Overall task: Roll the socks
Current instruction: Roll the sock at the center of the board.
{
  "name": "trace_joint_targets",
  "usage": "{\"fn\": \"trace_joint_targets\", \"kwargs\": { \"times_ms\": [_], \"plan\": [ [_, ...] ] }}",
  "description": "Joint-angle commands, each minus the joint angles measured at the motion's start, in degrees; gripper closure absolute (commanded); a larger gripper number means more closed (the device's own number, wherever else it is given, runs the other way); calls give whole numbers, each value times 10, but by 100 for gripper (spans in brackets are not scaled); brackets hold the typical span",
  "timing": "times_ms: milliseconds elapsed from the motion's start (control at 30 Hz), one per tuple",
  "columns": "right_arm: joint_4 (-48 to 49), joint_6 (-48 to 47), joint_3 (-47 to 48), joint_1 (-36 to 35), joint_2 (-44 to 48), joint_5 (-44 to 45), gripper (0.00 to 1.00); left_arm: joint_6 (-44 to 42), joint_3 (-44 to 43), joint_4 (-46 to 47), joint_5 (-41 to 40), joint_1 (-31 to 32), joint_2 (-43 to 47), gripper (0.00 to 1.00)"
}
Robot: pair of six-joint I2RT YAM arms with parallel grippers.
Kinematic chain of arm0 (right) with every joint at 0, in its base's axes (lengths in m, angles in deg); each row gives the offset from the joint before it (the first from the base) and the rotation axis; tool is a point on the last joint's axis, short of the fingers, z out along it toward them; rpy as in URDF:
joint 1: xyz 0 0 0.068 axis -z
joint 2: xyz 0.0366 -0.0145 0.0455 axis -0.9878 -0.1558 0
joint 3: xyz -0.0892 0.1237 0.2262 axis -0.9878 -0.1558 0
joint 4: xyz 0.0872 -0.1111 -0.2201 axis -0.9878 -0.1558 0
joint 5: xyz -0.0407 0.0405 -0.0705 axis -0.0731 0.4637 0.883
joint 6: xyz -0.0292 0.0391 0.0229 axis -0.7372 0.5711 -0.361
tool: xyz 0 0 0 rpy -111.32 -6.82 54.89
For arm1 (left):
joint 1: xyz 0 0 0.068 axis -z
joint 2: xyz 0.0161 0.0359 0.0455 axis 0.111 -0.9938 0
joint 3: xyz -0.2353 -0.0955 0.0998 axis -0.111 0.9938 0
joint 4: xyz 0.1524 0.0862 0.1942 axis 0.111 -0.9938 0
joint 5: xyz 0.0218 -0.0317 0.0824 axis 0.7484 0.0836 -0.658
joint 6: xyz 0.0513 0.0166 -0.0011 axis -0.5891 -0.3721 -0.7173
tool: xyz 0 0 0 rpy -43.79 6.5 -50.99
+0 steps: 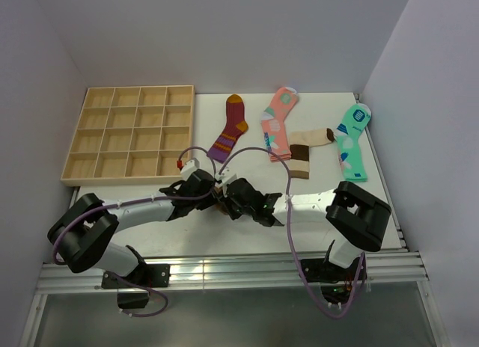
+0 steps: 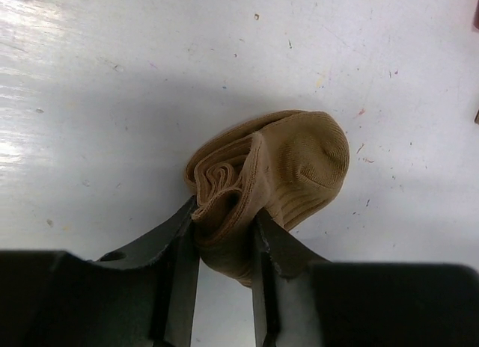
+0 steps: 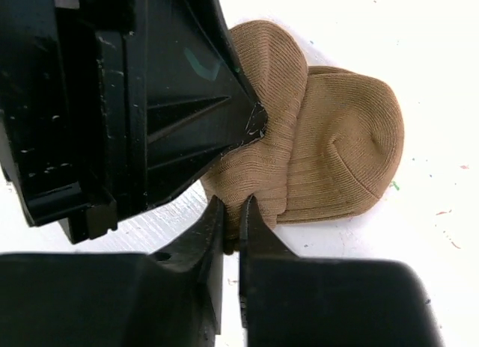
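Brown and bunched up, the sock (image 2: 299,160) sits on the white table (image 2: 112,100). The left gripper (image 2: 224,214) loosens its hold on it; the right gripper (image 3: 232,206) pinches its edge.

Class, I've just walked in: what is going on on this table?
Both arms meet at the near middle of the table, working on one brown sock. The left gripper is loosening its hold on its rolled-up end, and the right gripper pinches a fold of the same sock beside it. The sock is bunched and only partly rolled. The beige sock lies flat further back, untouched, between the pink sock and the mint-green sock.
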Motion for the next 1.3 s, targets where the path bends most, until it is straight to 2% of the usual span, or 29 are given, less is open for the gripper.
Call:
{"fn": "trace_joint_targets", "kwargs": {
  "times_ms": [0,100,133,300,433,667,1000,1267],
  "plan": [
    [-14,18,9,5,-11,-8,100,-20,5,-35,9,4,24,66],
    [-14,45,0,32,6,-68,100,-15,16,-31,-1,4,46,47],
    [-17,53,-3,41,8,-96,100,-14,25,-27,-3,4,53,36],
    [-57,99,16,104,4,-202,100,2,66,6,-16,4,116,15],
    [-57,132,27,161,-11,-330,100,15,104,37,-29,4,162,13],
    [-38,186,48,213,-75,-460,100,17,139,98,-31,4,185,12],
    [14,235,40,245,-132,-515,100,42,121,128,-28,4,89,18],
    [0,217,42,245,-138,-503,100,46,102,118,-30,4,31,23]
  ]
}}
